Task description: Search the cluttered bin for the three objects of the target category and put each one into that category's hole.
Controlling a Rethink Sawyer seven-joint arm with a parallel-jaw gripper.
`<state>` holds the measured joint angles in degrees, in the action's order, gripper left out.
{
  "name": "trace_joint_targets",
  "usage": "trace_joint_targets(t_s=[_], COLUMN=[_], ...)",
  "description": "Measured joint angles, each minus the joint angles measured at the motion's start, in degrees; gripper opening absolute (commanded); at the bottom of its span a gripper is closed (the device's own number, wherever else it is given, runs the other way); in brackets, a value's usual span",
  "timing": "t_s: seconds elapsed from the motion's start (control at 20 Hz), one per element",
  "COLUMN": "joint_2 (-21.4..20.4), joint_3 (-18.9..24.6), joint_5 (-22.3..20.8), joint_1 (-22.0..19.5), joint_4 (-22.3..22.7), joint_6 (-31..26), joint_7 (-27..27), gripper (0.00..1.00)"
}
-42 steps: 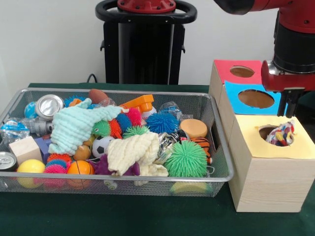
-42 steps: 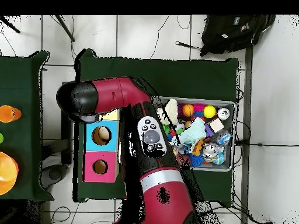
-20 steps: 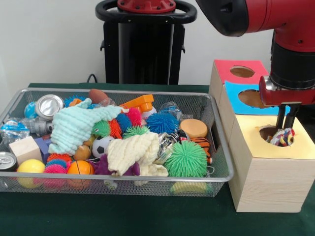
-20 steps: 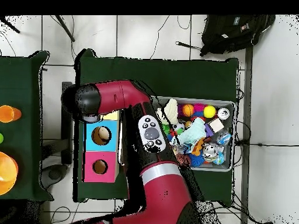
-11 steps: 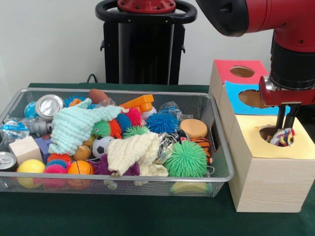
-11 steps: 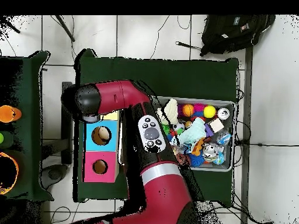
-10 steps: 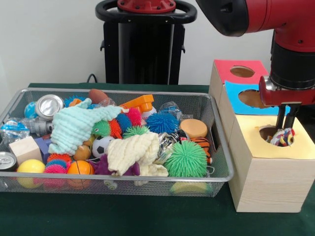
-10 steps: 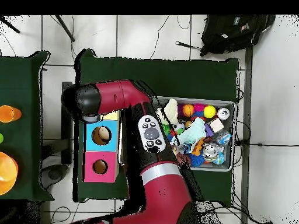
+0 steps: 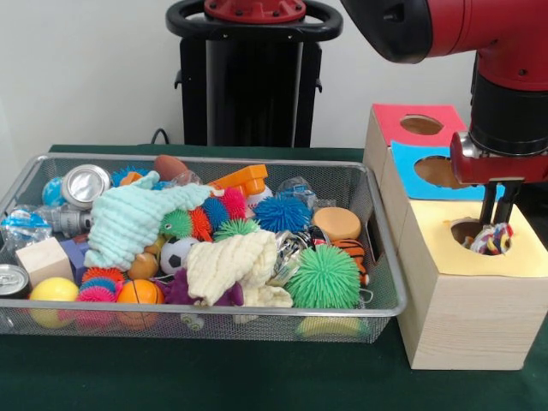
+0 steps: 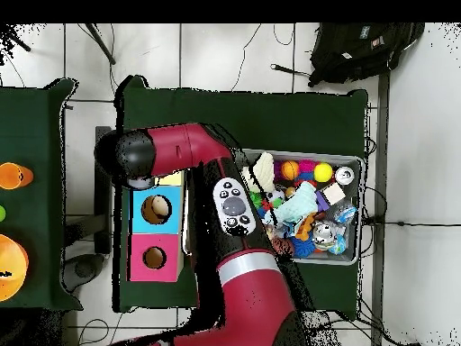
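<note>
- We have the hand (image 9: 498, 199) hanging straight above the hole (image 9: 473, 231) of the yellow box (image 9: 467, 295), at the desk's (image 9: 214, 377) right end in the front view. The overhead view shows only the arm's wrist over that box.
- Hand state: the two dark fingers (image 9: 507, 202) stand slightly apart, both at the top of a rope toy (image 9: 491, 239). We cannot tell whether they pinch it or have let go.
- The rope toy, a knot of multicoloured braided cord, sits partly sunk in the hole and partly proud of its rim. We judge this a drop-off nearly done; soft cord may catch on the rim rather than fall through.
- The box is pale wood with a flat yellow top. Behind it stand a blue box (image 9: 438, 172) and a red box (image 9: 414, 125), each with its own round hole, presumably one per category.
- The bin (image 9: 377, 257), a wire-mesh basket, lies just beside the boxes, which keeps the carry short.
- Bin contents: two crumpled knitted cloths, mint (image 9: 128, 221) and cream (image 9: 229, 265); spiky rubber balls in green (image 9: 324, 276) and blue (image 9: 282, 213); smooth balls, yellow (image 9: 53, 292) and orange (image 9: 139, 292); a metal can (image 9: 84, 184); a wood block (image 9: 43, 259).
- We see no other rope piece on top; any remaining one may lie under the cloths.
</note>
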<state>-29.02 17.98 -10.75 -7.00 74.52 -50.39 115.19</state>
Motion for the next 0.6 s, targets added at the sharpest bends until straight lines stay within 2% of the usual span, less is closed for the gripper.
trace_joint_targets(t_s=[0.6], joint_2=[0.02], joint_3=[-0.03], joint_5=[-0.03], joint_1=[0.00], joint_4=[-2.93], joint_6=[-1.51], joint_7=[0.00], gripper=[0.00])
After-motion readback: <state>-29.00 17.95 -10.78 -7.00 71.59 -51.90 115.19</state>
